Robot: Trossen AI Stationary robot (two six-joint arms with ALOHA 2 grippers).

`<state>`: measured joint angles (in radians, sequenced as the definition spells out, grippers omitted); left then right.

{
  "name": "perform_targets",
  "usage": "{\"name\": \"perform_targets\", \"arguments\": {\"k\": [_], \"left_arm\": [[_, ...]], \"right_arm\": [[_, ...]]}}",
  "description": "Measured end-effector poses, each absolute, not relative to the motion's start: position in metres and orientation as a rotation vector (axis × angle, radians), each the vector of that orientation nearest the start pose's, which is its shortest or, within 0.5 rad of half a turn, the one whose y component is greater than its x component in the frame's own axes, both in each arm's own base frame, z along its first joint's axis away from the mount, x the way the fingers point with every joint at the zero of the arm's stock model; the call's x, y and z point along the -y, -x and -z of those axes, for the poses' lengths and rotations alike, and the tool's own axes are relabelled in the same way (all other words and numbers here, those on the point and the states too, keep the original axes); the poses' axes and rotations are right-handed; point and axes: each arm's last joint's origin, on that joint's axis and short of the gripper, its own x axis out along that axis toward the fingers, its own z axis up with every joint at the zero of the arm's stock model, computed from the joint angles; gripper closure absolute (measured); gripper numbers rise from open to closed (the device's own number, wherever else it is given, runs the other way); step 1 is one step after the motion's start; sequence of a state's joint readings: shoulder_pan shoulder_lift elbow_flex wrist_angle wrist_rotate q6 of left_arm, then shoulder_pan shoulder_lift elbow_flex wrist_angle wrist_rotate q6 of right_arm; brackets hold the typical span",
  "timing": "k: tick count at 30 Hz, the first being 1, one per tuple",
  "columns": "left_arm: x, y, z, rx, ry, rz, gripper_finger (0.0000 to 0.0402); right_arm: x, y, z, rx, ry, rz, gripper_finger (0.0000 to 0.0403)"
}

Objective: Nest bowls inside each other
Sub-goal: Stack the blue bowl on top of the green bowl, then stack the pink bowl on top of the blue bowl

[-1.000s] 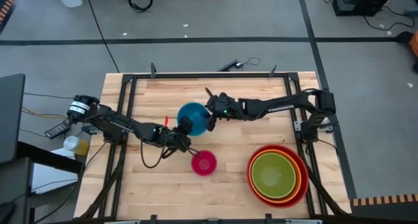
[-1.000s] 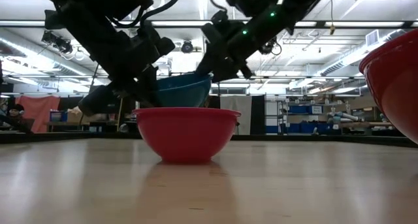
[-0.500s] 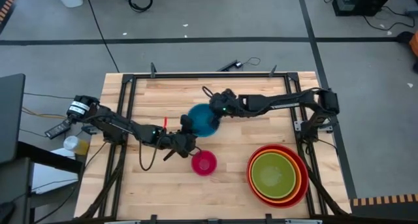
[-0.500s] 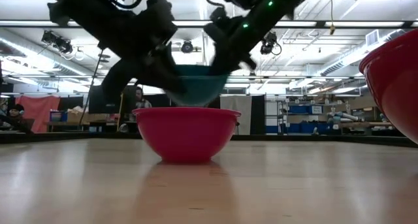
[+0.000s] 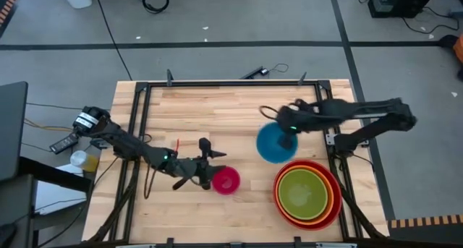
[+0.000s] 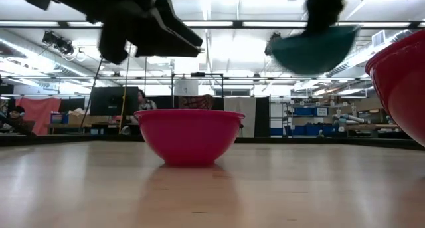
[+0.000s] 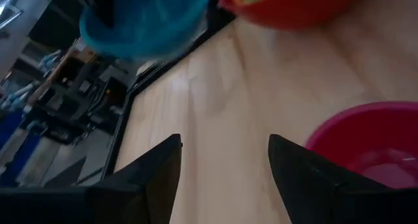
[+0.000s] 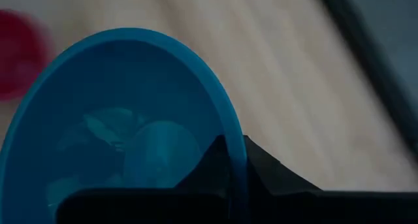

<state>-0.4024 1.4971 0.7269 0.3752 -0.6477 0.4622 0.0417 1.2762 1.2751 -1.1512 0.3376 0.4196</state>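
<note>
The blue bowl point(image 5: 273, 144) hangs in the air right of the table's middle, and my right gripper point(image 5: 289, 131) is shut on it; the low view shows the blue bowl point(image 6: 312, 48) well above the tabletop. A small pink bowl point(image 5: 226, 180) stands on its base near the table's front. Just left of the pink bowl point(image 7: 372, 145), my left gripper point(image 5: 208, 158) is open and holds nothing. A stack of a red bowl point(image 5: 283, 204) with orange and green bowls point(image 5: 304, 192) inside rests at the near right. My right gripper pinches the blue bowl's rim point(image 8: 230, 129), one finger point(image 8: 212, 165) inside the bowl and the other outside. The fingers slant down from above at the rim's far right part point(image 5: 284, 134). The bowl is lifted clear, mouth up and slightly tilted.
Bare wooden tabletop point(image 5: 188, 110) lies at the far left and middle. A black metal frame point(image 5: 231, 84) runs along the table's far edge and sides. The stack's red wall point(image 6: 402, 82) fills the right edge of the low view.
My left gripper has opened, let go of the blue bowl and swung a little toward the near edge, beside the pink bowl. My right gripper has taken the blue bowl by its rim, lifted it and carried it toward the table's right edge, close to the stack.
</note>
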Motion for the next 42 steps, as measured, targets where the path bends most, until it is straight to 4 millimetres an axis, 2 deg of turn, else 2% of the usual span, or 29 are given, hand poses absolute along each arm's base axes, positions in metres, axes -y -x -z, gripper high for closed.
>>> {"name": "perform_targets", "arguments": {"k": [5,8,11,16,20,25,32,37,42], "left_arm": [[0.108,-0.283,-0.204,-0.38,-0.597,-0.136,0.0175],[0.105,-0.285,-0.204,-0.374,-0.52,-0.129,0.0179],[0.1,-0.287,-0.203,-0.374,-0.417,-0.089,0.0182],[0.088,-0.291,-0.196,-0.443,-0.159,0.027,0.0182],[0.081,-0.291,-0.192,-0.492,-0.081,0.033,0.0182],[0.076,-0.293,-0.192,-0.498,-0.003,0.058,0.0182],[0.074,-0.293,-0.192,-0.505,0.046,0.085,0.0182],[0.074,-0.294,-0.19,-0.514,0.066,0.079,0.0182],[0.074,-0.294,-0.189,-0.523,0.065,0.069,0.0182]], "right_arm": [[-0.037,-0.185,-0.352,-0.962,-0.254,0.348,0.0384],[-0.052,-0.169,-0.348,-0.937,-0.272,0.354,0.0384],[-0.068,-0.16,-0.331,-0.955,-0.308,0.349,0.0384],[-0.099,-0.151,-0.287,-1.164,-0.359,0.239,0.0381],[-0.118,-0.147,-0.262,-1.222,-0.363,0.197,0.0373],[-0.127,-0.15,-0.248,-1.221,-0.384,0.217,0.0349],[-0.125,-0.152,-0.246,-1.221,-0.383,0.228,0.0302],[-0.12,-0.159,-0.264,-1.086,-0.369,0.247,0.0272],[-0.117,-0.165,-0.28,-1.02,-0.326,0.226,0.0262]]}}
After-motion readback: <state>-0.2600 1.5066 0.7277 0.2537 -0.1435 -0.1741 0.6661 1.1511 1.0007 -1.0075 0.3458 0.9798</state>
